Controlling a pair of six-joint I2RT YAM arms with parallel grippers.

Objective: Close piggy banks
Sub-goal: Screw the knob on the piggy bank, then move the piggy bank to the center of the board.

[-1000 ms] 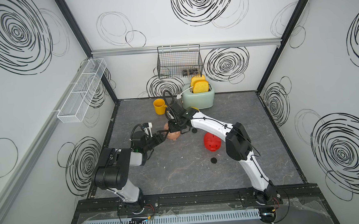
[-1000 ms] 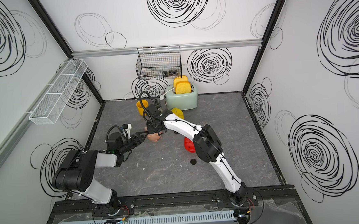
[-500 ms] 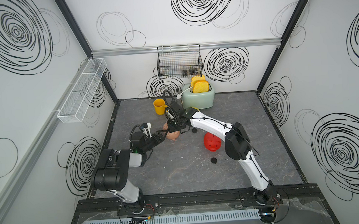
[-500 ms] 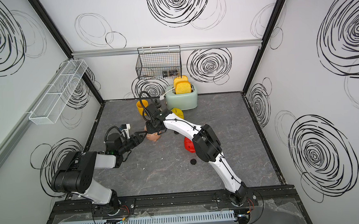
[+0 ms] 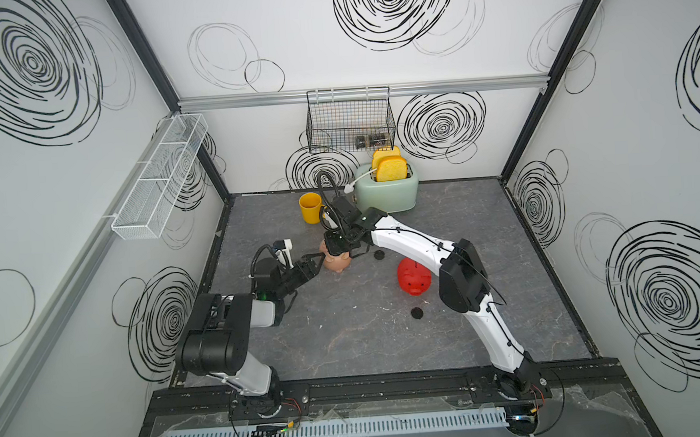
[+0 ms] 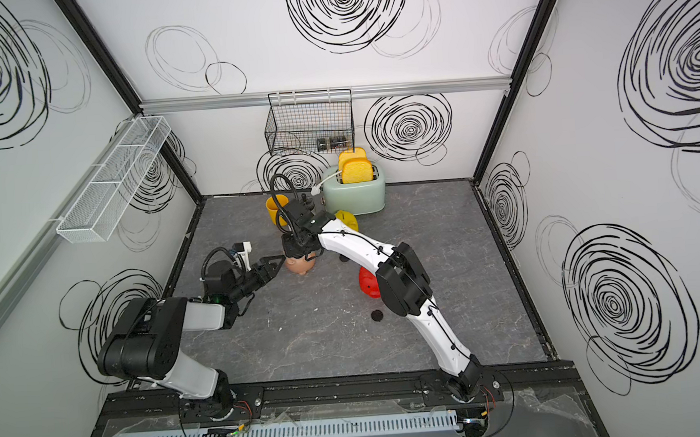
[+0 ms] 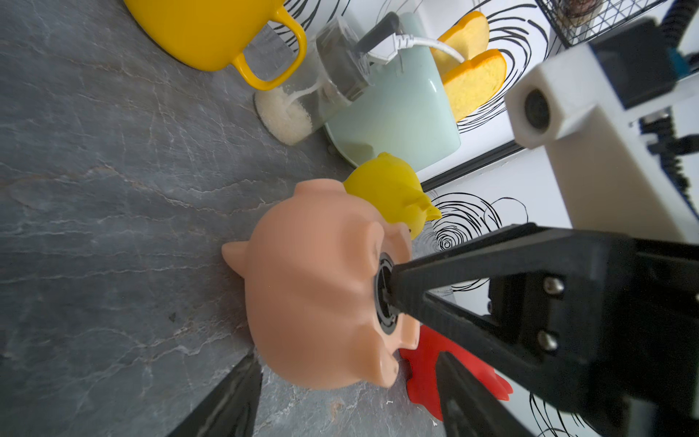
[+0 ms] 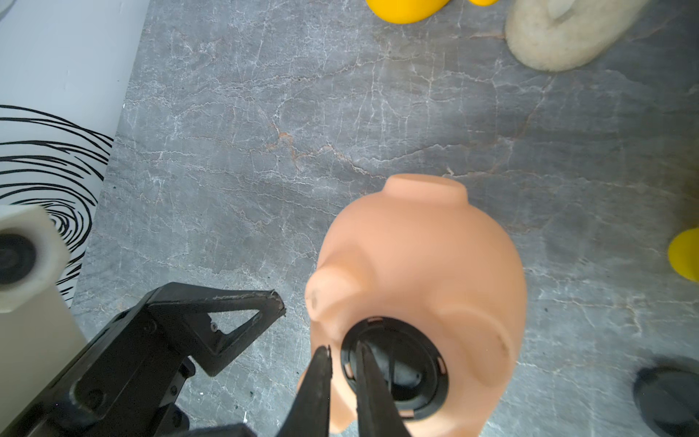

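Grey marbled tabletop [image 5: 347,344]: a glossy pale pink plastic piggy bank [image 8: 416,257] lies belly-up toward the left edge, a round black plug [image 8: 401,370] in its hole. Right claw [image 8: 342,353] — barely parted, straddling the plug's rim — should press squarely; left claw [image 5: 317,265], wide open and empty, could brace.

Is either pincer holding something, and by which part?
The left pincer holds nothing. The right pincer straddles the rim of the black plug in the belly of the pink pig; whether it grips cannot be told.
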